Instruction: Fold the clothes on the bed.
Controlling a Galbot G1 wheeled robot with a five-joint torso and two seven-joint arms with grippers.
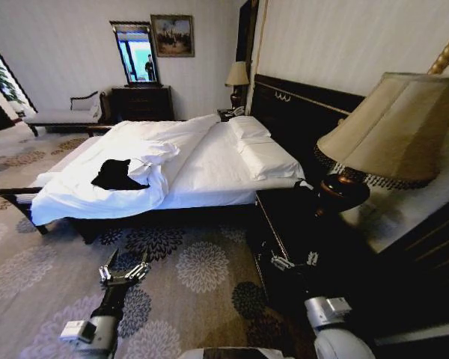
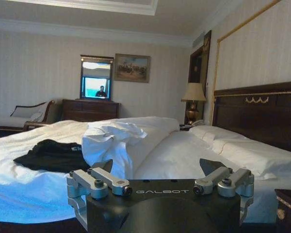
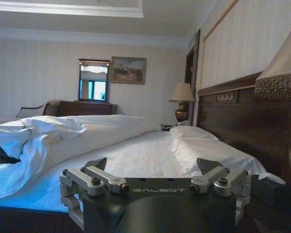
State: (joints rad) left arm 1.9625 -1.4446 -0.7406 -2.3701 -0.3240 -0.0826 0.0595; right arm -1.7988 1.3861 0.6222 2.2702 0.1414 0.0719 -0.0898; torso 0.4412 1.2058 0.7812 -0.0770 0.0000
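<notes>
- Start at the left of the head view: your left end effector hangs low over the patterned carpet, short of the bed's near side, its fingers spread apart and holding nothing.
- Just past it, the black T-shirt lies crumpled on the white duvet toward the left, foot end of the bed, well apart from both end effectors. In the left wrist view it shows as a low dark heap beside a bunched ridge of duvet.
- Expect the shirt to be light, limp and quick to sag; it should drape and slide instead of holding a shape. I'd judge a shoulder seam or the hem edge the best place to pinch, taking only the black cloth so the duvet beneath doesn't lift with it.
- The bedding is soft and rumpled, so a fold pressed into it may not lie flat; the smoother sheet toward the middle looks a better surface.
- Further right, two white pillows sit against the dark headboard.
- Your right end effector hangs over the dark nightstand, also spread and empty, close under a large shaded lamp — mind that when you swing the arm.
</notes>
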